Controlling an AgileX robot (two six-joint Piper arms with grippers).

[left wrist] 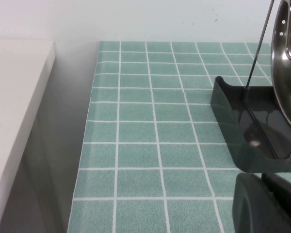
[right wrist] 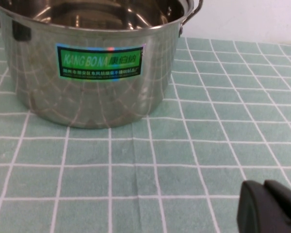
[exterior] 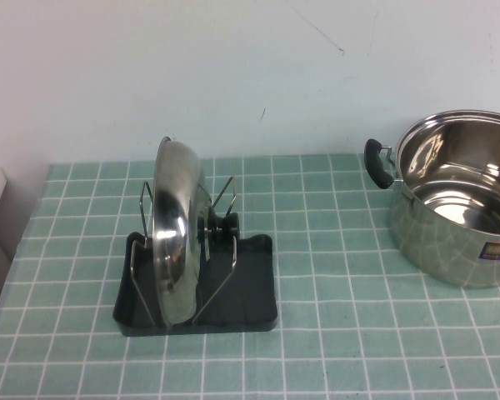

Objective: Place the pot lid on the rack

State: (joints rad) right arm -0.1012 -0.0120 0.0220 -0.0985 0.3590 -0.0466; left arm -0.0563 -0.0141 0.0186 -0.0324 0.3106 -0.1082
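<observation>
The pot lid [exterior: 177, 233] stands on edge in the rack [exterior: 250, 283], held between the silver wire uprights, with its black knob [exterior: 221, 229] facing right. Neither arm shows in the high view. In the left wrist view my left gripper [left wrist: 266, 194] is shut and empty, low over the cloth just short of the rack's [left wrist: 233, 126] black tray. The lid's rim [left wrist: 288, 73] shows above the tray. In the right wrist view my right gripper [right wrist: 264, 194] is shut and empty, a few tiles in front of the pot.
The deep steel pot [exterior: 458, 200] with black side handles stands open at the far right; its labelled wall [right wrist: 87, 63] shows at the upper left of the right wrist view. A green tiled cloth [exterior: 333, 333] covers the table. The table's left edge [left wrist: 85, 145] drops off beside a white surface.
</observation>
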